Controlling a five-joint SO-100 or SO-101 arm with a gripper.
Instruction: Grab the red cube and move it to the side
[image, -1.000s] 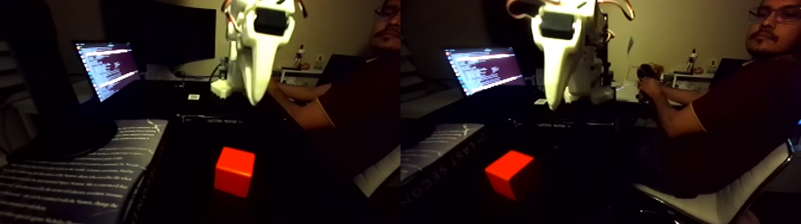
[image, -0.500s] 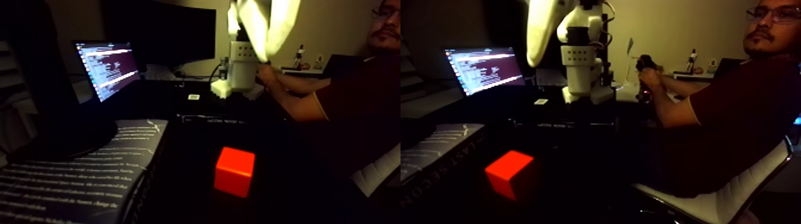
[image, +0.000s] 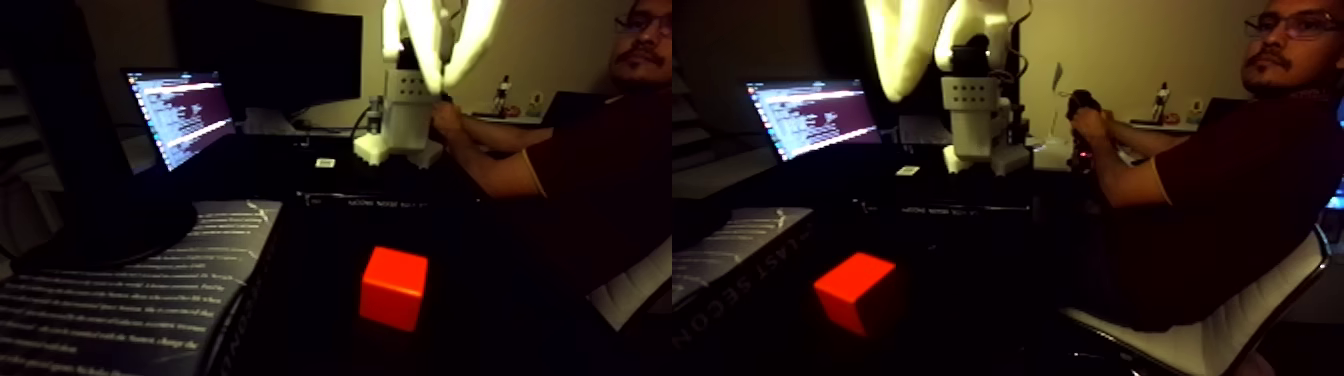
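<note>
White and smooth, of moulded plastic, the pincer (image: 438, 75) hangs high in the fixed view, its two tapering fingers meeting at a point, so it reads as closed on nothing; in the right half of the picture only one broad finger shows clearly.

Well below the pincer and a little to the left in the left half, the red cube (image: 393, 288) sits alone on the dark table (image: 480, 320), a plain matte block with sharp edges, well apart from the fingers.

Behind the pincer stands the arm's white base (image: 402, 120). Right of it a person's forearm (image: 500, 165) reaches in, the hand on a dark handle.

Down to the left of the pincer lies a book (image: 130, 290) with lines of pale print too small to read; on its spine, in the right half, the letters "LAST SECON" show. Behind the book a laptop screen (image: 180, 112) glows with lines of text, unreadable.
</note>
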